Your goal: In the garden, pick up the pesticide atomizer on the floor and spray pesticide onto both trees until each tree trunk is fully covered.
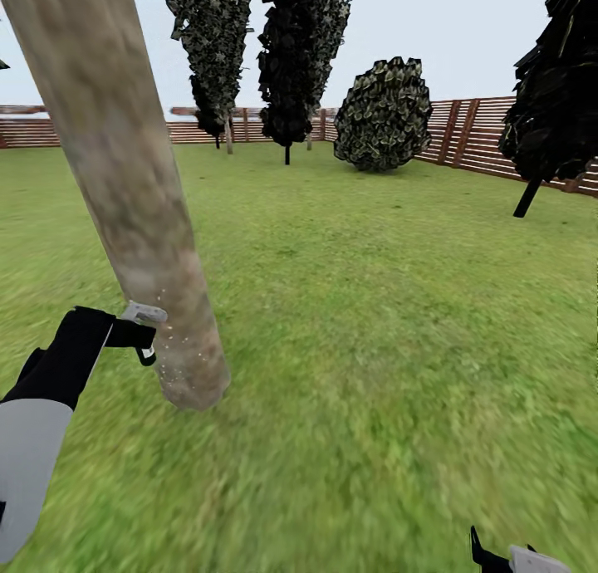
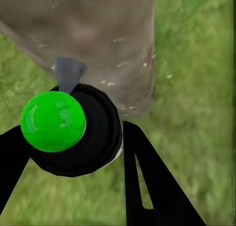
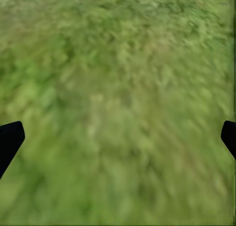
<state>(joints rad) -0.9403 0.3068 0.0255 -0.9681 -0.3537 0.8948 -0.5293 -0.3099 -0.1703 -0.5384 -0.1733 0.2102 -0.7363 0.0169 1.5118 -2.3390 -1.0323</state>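
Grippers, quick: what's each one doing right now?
Left gripper: shut on the pesticide atomizer, nozzle aimed at the tree trunk.
Right gripper: open, holding nothing, over the grass.

No words, labels, brands or numbers can be read on anything here (the sprayer's [image 2: 73, 130] green cap is plain too).

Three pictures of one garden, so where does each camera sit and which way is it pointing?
Head view: from the robot's head, facing forward and down over the lawn toward the fence; left arm beside the tree trunk.
Left wrist view: near the left tool, which holds the atomizer aimed at the trunk's base.
Right wrist view: near the right tool, open, facing grass.
Head and left wrist views share the speckled trunk.
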